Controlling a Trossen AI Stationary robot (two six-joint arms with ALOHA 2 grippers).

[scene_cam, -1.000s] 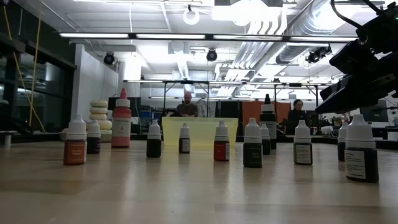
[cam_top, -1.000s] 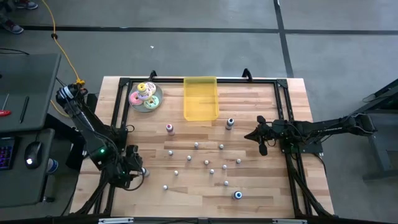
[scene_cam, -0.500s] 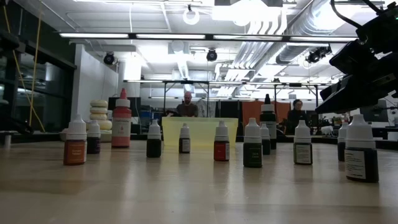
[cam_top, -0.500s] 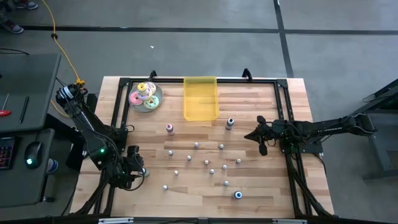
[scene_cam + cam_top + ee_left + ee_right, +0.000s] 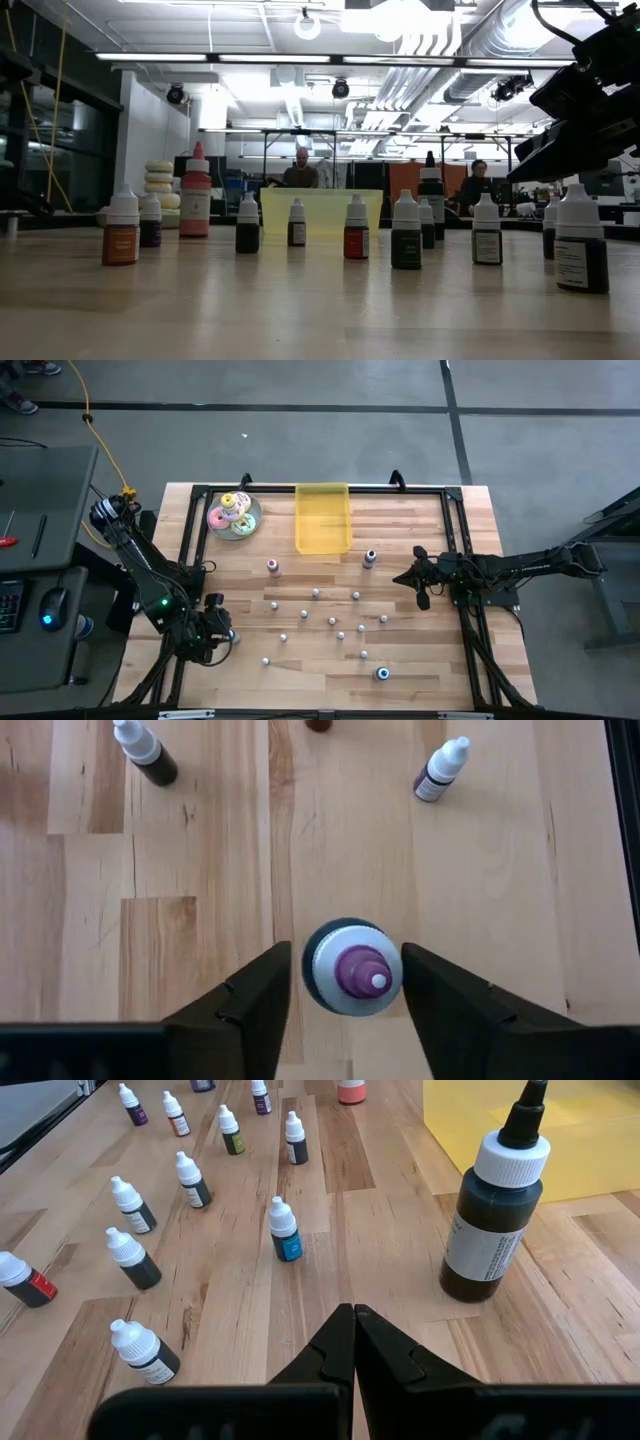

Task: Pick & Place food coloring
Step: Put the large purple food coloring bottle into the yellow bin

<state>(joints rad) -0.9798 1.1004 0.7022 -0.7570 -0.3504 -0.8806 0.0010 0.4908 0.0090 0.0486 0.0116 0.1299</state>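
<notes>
Grey concrete floor [image 5: 300, 440] all around the wooden desk [image 5: 330, 670], crossed by dark tape lines [image 5: 455, 420]. Yellow cable [image 5: 88, 410] trailing over the floor beyond the desk's far left corner. Off the left edge, a dark side table [image 5: 40, 520] with a computer mouse [image 5: 52, 605]. Beyond the far edge, an open workshop hall: white ceiling with pipes and ducts [image 5: 420, 60], long strip lights [image 5: 250, 57], dark windows [image 5: 40, 140] at left, two people [image 5: 300, 172] seated far back.
</notes>
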